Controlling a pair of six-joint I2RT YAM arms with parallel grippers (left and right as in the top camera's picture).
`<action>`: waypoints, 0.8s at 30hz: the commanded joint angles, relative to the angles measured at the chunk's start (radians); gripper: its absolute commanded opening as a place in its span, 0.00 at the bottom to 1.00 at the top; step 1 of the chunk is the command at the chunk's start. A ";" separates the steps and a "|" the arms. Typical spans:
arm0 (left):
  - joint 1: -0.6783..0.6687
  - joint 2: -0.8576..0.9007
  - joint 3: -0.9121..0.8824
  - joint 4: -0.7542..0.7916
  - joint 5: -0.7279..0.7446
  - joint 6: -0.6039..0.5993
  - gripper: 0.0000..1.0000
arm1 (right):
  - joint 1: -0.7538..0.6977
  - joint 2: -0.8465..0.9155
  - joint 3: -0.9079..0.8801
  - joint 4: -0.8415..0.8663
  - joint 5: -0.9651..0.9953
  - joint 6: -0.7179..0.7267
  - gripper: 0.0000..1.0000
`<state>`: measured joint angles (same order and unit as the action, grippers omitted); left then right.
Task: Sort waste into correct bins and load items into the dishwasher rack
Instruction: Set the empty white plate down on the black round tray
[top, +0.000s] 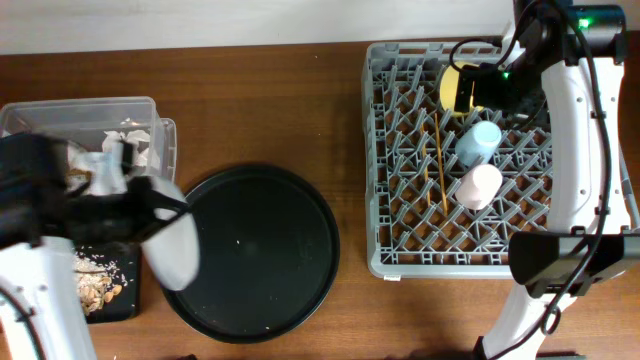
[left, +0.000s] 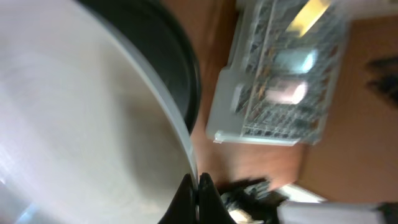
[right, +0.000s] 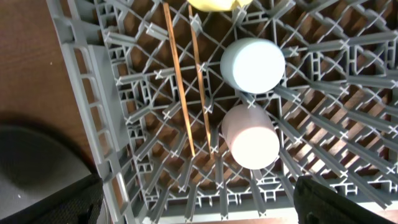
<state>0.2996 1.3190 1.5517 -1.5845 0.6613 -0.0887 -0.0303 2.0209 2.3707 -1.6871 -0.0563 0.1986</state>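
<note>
My left gripper (top: 160, 208) (left: 196, 194) is shut on the rim of the round grey-white plate (top: 173, 250) (left: 81, 118). It holds the plate tilted between the black tray and the large round tray. The dishwasher rack (top: 395, 255) (left: 249, 127) (right: 102, 87) holds the yellow bowl (top: 452, 90) (right: 214, 4), light blue cup (top: 478, 142) (right: 252, 65), pink cup (top: 480, 186) (right: 250, 138) and chopsticks (top: 437, 168) (right: 180, 87). My right gripper (top: 488, 88) (right: 199, 199) is open and empty above the rack. The clear tub (top: 110, 108) holds white napkins (top: 128, 145). The flat black tray (top: 128, 295) holds food scraps (top: 95, 278).
The large round black tray (top: 265, 255) (left: 177, 68) lies in the middle of the brown table, between the bins and the rack. The left arm covers part of the tub and the flat black tray. The wall runs along the far edge.
</note>
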 joint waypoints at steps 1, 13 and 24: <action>-0.314 -0.017 -0.006 0.098 -0.342 -0.317 0.01 | -0.003 0.000 -0.003 0.000 0.005 -0.008 0.98; -0.947 0.296 -0.356 0.679 -0.625 -0.554 0.13 | -0.003 0.000 -0.003 0.000 0.005 -0.008 0.98; -0.651 0.196 0.021 0.183 -0.835 -0.547 0.29 | -0.003 0.000 -0.003 0.000 0.005 -0.008 0.98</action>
<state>-0.4942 1.6054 1.4414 -1.2949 -0.0616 -0.6369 -0.0303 2.0209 2.3707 -1.6886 -0.0563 0.1982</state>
